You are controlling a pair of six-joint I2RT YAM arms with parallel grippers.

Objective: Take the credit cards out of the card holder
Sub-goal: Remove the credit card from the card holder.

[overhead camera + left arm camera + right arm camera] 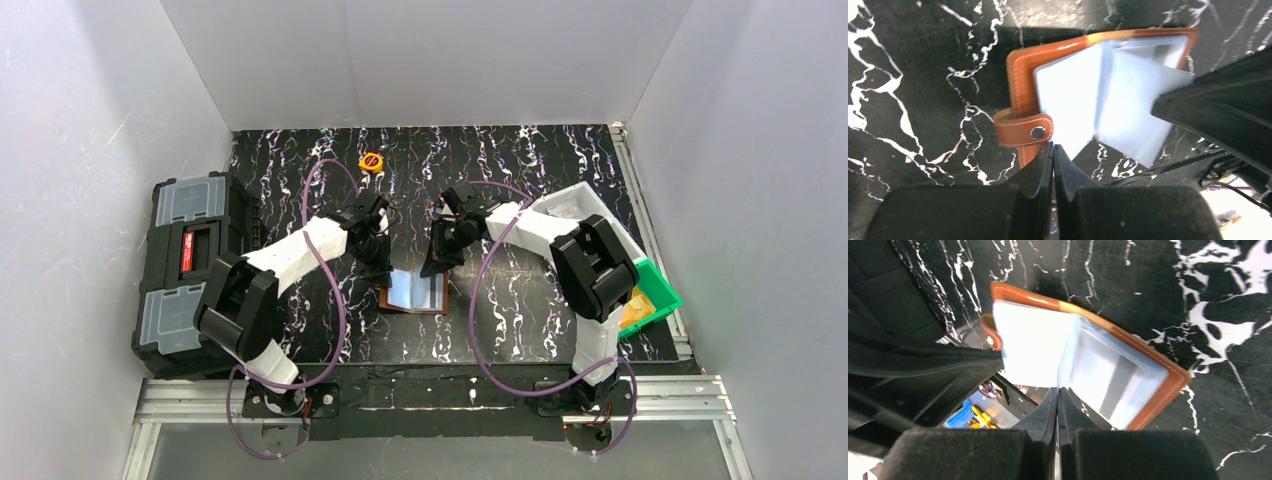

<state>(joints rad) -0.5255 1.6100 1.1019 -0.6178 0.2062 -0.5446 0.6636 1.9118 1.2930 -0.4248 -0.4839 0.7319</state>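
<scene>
The card holder (413, 293) lies open on the black marbled table, brown leather with pale clear pockets (1073, 95). My left gripper (1053, 146) is shut, its tips at the holder's far edge beside the snap tab (1024, 130); nothing shows between them. My right gripper (1057, 389) is shut on the edge of a clear pocket leaf (1068, 360), which stands lifted off the right half (1148, 370). In the top view the left gripper (381, 265) and right gripper (436, 265) flank the holder's far edge. The credit cards are hidden in the pockets; only a grey rectangle (1120, 382) shows through one.
A big black toolbox (190, 265) with grey lids sits at the table's left edge. A green bin (655, 290) and a white tray (575, 203) stand at the right. A small round orange object (372, 161) lies at the back.
</scene>
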